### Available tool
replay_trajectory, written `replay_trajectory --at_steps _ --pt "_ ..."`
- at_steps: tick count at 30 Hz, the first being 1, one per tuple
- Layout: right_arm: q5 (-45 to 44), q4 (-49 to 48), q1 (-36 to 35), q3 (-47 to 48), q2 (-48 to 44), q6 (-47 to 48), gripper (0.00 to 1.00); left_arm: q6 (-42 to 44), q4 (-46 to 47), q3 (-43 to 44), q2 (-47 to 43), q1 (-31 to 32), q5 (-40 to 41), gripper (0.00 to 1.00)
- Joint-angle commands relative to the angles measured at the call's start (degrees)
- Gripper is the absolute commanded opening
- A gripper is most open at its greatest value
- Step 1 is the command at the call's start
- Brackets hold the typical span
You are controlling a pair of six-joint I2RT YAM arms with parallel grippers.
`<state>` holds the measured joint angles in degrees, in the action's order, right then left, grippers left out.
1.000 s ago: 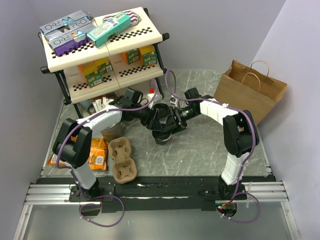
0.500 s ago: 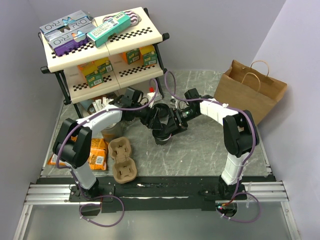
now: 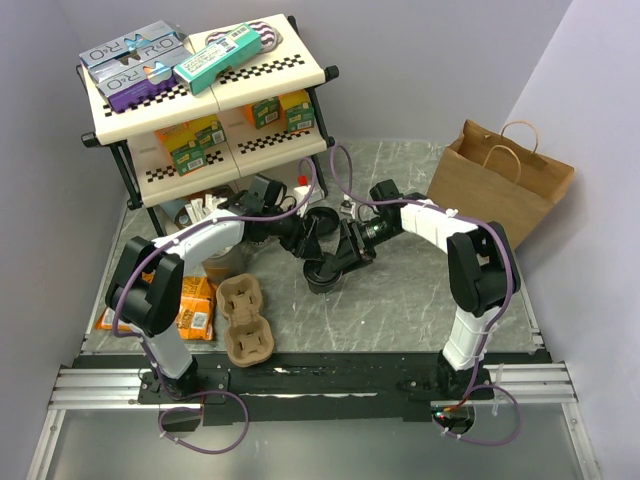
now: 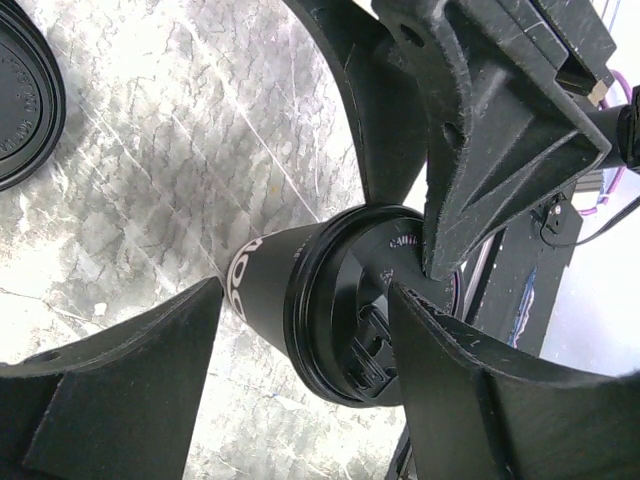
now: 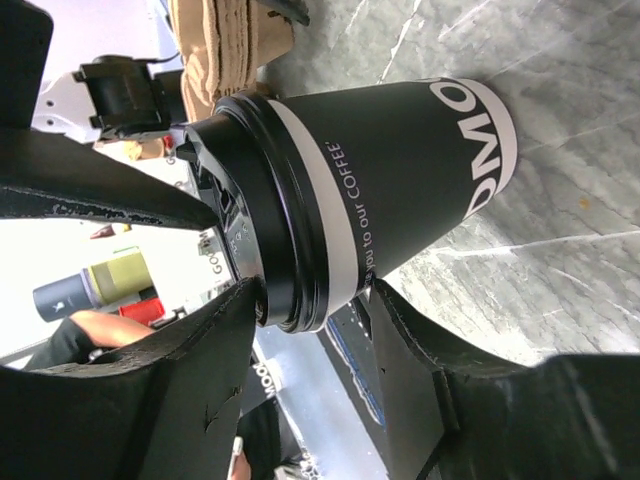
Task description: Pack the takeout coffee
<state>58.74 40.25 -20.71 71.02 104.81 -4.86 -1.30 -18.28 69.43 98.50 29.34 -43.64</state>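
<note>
This is a robotics lab dressed as a small takeaway shop. Plain walls box in a marbled tabletop. At 6 o'clock an aluminium rail carries bolted robot arms. A checker-trimmed shelf rack of boxed goods stands at 10 o'clock, with a paper bag at 2 o'clock. A pulp cup carrier lies at 8 o'clock, and a takeout coffee sits mid-tabletop.

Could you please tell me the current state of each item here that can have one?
coffee cup: upright on the table, lid on.
spare lid: lying flat on the table.
paper bag: standing upright, handles up.
cup carrier: flat on the table, wells empty.
left gripper: open, straddling the cup.
right gripper: open, straddling the cup.
</note>
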Motion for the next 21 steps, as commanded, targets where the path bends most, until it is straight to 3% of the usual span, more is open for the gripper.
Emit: replay_trajectory --at_steps 1,21 --pt "2.1 -1.5 0.1 -0.4 -2.2 -0.6 0.55 0.7 -0.2 0.0 0.2 0.2 -0.5 0.73" --pt "0.1 -1.0 0.1 1.1 0.0 1.2 0.51 2.5 -1.1 -0.3 2.5 0.3 -0.7 0.72"
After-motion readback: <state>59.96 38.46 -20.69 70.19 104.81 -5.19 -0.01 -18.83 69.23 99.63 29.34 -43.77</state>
